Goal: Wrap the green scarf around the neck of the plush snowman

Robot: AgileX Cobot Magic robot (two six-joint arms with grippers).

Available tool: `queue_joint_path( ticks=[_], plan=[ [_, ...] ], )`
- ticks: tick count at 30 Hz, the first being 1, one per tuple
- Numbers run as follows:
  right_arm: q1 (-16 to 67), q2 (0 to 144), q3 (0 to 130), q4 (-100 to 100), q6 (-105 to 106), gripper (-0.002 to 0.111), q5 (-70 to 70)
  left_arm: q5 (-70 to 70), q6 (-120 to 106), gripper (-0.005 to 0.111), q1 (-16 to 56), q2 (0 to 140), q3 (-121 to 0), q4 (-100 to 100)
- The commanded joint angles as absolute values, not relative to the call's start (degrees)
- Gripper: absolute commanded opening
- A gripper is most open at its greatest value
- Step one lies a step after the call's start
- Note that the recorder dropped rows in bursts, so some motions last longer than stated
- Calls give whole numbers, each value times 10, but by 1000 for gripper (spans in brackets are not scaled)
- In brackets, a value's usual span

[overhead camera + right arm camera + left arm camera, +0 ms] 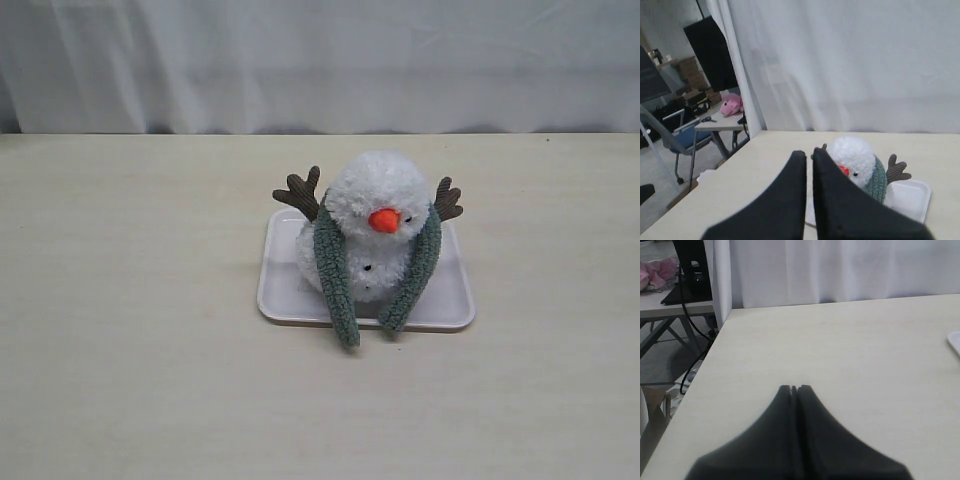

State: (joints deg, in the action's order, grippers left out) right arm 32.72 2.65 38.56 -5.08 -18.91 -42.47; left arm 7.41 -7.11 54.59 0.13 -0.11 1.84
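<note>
On the left of the pale tabletop (120,300), the left gripper (794,388) hangs over bare wood with its fingers pressed together on nothing, a corner of the white tray (445,305) just showing at the edge of its own camera's view. In the middle of the tabletop the tray carries the plush snowman (378,185), sitting upright with its orange nose (384,220) to the front and its brown twig arms (298,192) sticking up on either side of the head. The green scarf (335,280) passes behind the head and hangs down the front in two tails. The left tail runs past the tray's front edge onto the tabletop; the right one stops about at that edge. The neck crease is covered, so I can't make it out. The right gripper (809,152) is likewise closed and empty, held apart from the toy.
</note>
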Motion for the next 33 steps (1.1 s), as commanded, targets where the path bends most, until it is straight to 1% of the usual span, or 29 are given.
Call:
queue_joint_path(
  ticks=[1,8,16,19,20,22,26,29,31,33],
  plan=[
    [290,0,383,-51,-184,4,-423,56,-71,0,547,0,0,26],
    [196,0,387,-51,-186,4,-410,56,-71,0,547,0,0,26],
    [46,0,387,-51,-186,4,-410,56,-71,0,547,0,0,26],
    [-18,0,387,-51,-186,4,-410,56,-71,0,547,0,0,26],
    [-54,0,387,-51,-186,4,-410,56,-71,0,547,0,0,26],
    [-76,0,387,-51,-186,4,-410,56,-71,0,547,0,0,26],
    [-90,0,387,-51,-186,4,-410,56,-71,0,547,0,0,26],
    [-74,0,385,-63,-186,4,-391,56,-71,0,547,0,0,26],
    [-51,0,368,-64,-186,4,-335,56,-71,0,547,0,0,26],
    [-23,0,336,-64,-186,4,-238,56,-71,0,547,0,0,26]
  ],
)
